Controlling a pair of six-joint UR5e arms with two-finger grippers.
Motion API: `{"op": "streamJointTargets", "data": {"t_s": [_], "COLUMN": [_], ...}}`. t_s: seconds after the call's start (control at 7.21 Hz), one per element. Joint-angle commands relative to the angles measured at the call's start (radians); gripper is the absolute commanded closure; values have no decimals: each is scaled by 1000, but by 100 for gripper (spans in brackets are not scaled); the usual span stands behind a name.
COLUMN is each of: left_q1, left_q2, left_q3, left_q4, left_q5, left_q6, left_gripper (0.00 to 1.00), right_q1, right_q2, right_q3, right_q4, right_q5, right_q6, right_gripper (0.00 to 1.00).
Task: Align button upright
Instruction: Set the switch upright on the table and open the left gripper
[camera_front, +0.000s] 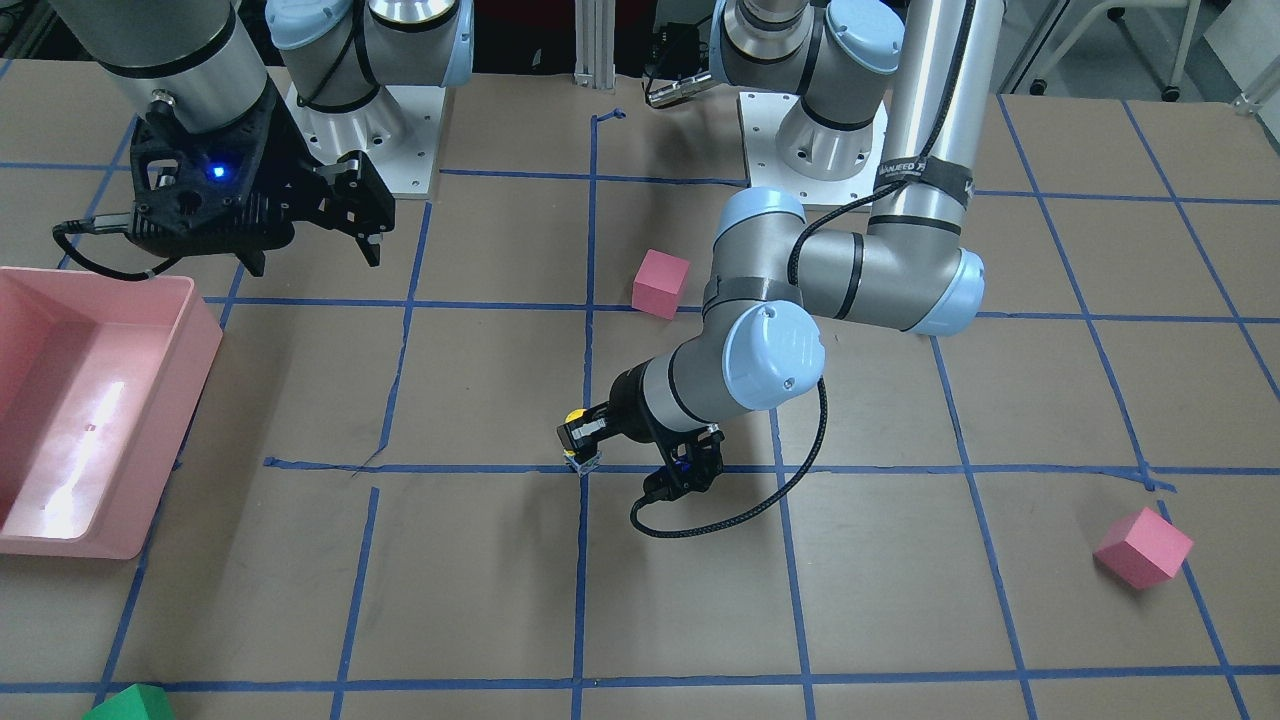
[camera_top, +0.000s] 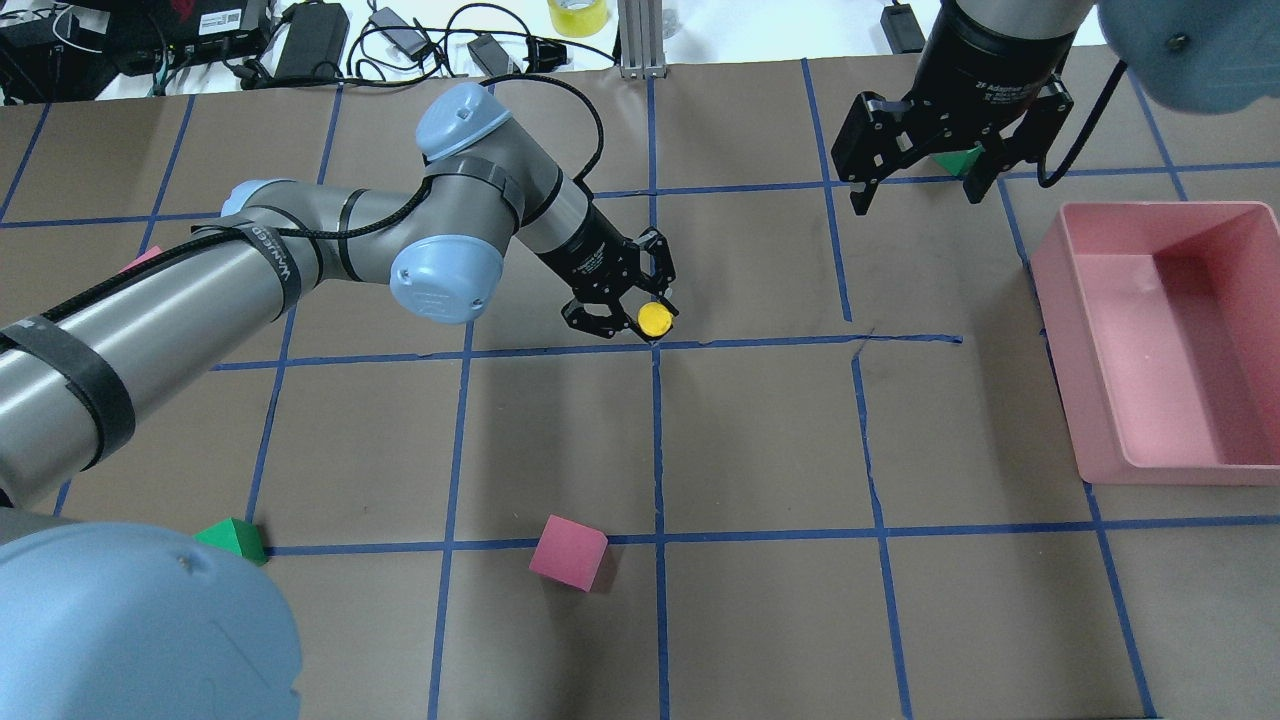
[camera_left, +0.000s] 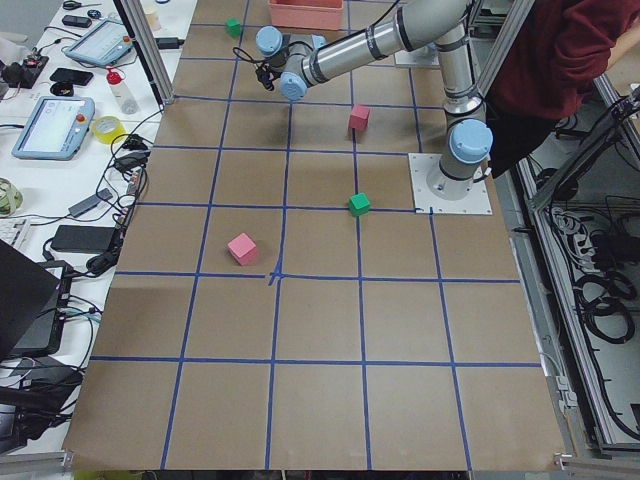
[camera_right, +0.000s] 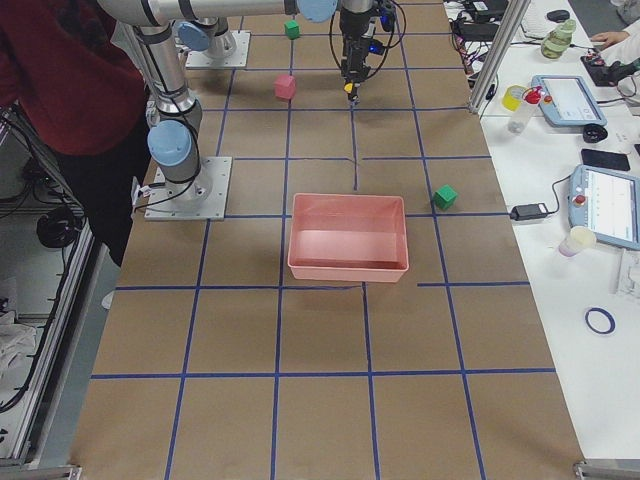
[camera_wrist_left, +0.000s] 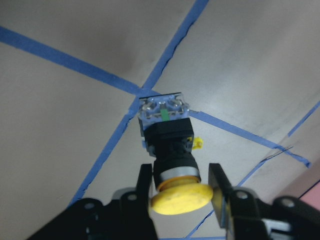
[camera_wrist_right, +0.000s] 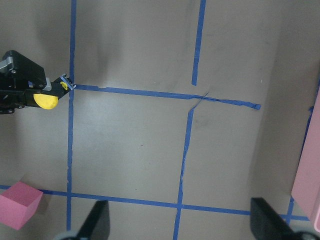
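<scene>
The left gripper (camera_wrist_left: 180, 175) is pinching the button (camera_wrist_left: 167, 131) just under its yellow cap, with one finger bearing on each side of the collar. The button is standing cap uppermost, its grey base resting on a crossing of blue tape lines (camera_wrist_left: 150, 82) near mid-table. The right gripper (camera_top: 916, 198) is hanging above the table with its fingers spread, near the pink bin (camera_top: 1058, 330). A pink cube (camera_top: 568, 552) is lying well apart from the button.

The bench (camera_top: 760, 430) carries one yellow-capped button (camera_top: 655, 318), one pink bin (camera_top: 1170, 472), two pink cubes and two green cubes. The pink ones are the nearer pink cube (camera_left: 242, 248) and the farther pink cube (camera_left: 358, 118). The green ones are the nearer green cube (camera_left: 359, 204) and the farther green cube (camera_left: 232, 27). Robot hands number two: left hand (camera_top: 640, 318) and right hand (camera_top: 915, 195).
</scene>
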Motion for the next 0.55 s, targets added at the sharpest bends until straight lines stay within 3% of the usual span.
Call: {"op": "streamJointTargets", "data": {"t_s": [0.0, 0.14, 0.28, 0.42], "left_q1": [2, 2, 2, 2], "left_q2": [-17, -17, -18, -17], "left_q3": [1, 0, 0, 1], "left_q4": [-7, -11, -19, -20], "left_q5": [-3, 2, 3, 5], "left_q6": [5, 6, 8, 6], "left_gripper": [71, 50, 17, 0], "right_q1": [0, 0, 0, 0], "right_q2": [2, 2, 2, 2], "right_q3": [0, 0, 0, 0], "right_q4": [0, 2, 3, 3], "right_q5": [0, 0, 0, 0], "right_q6": [0, 0, 0, 0], "right_gripper": [0, 0, 0, 0]}}
